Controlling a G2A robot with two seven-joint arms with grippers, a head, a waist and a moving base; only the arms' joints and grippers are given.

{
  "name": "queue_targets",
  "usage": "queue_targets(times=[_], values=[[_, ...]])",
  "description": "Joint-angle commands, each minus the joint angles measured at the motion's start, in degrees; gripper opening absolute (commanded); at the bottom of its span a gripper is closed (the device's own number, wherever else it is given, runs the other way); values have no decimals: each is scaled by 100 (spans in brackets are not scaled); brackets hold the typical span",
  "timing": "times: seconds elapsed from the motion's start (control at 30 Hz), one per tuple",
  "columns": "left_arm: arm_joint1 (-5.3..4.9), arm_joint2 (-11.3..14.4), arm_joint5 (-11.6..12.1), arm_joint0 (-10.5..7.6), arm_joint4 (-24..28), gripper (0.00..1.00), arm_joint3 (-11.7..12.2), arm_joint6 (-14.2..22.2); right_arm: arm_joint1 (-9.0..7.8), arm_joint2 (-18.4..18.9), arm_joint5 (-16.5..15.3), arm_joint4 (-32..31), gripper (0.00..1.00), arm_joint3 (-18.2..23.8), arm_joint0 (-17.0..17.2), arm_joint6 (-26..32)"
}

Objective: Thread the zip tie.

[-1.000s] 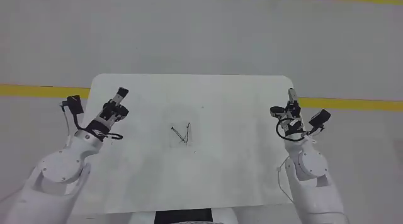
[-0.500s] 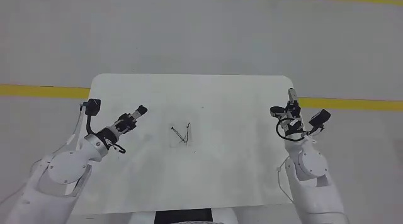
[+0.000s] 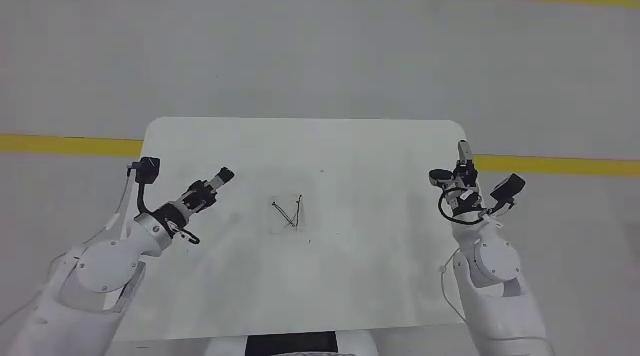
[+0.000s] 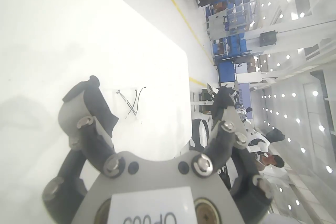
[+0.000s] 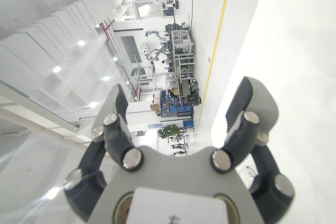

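Note:
Two thin dark zip ties (image 3: 290,213) lie crossed near the middle of the white table (image 3: 380,256); the left wrist view shows the same zip ties (image 4: 132,103) ahead of its fingers. My left gripper (image 3: 224,175) is over the table's left part, a short way left of the ties, pointing toward them; the left gripper (image 4: 157,87) stands open and holds nothing. Over the table's right edge, far from the ties, my right gripper (image 3: 463,148) points away from me. The right gripper (image 5: 183,92) is open and empty.
A rounded-corner tabletop carries the ties alone. Yellow floor lines (image 3: 560,164) run behind the table. The table's right edge (image 3: 466,236) lies under the right arm.
Between one second and half a second ago the left arm swung from pointing away to pointing right, toward the zip ties. Since then nothing has moved. The right arm stayed still.

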State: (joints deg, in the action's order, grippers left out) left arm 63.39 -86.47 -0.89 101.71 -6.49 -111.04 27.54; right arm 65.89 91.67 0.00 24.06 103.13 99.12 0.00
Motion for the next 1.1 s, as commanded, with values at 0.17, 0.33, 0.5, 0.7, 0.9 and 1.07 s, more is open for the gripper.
queue_targets(times=[0.17, 0.33, 0.5, 0.7, 0.9, 1.07], values=[[-75, 475, -576, -249, -1655, 100, -442, 802, 0, 0, 0, 0, 100, 0, 0, 0], [-58, 1048, -1062, -375, -2449, 100, -562, 829, 0, 0, 0, 0, 100, 0, 0, 0], [-58, 1048, -1062, -375, -2449, 100, -562, 829, 0, 0, 0, 0, 100, 0, 0, 0], [-62, 1081, -1030, -401, -2534, 100, -617, 877, 0, 0, 0, 0, 100, 0, 0, 0], [-68, 1655, -1345, -985, -3217, 100, -807, 1908, 0, 0, 0, 0, 100, 0, 0, 0], [4, 2329, -1776, -1760, -3552, 100, -604, 2631, 0, 0, 0, 0, 100, 0, 0, 0]])
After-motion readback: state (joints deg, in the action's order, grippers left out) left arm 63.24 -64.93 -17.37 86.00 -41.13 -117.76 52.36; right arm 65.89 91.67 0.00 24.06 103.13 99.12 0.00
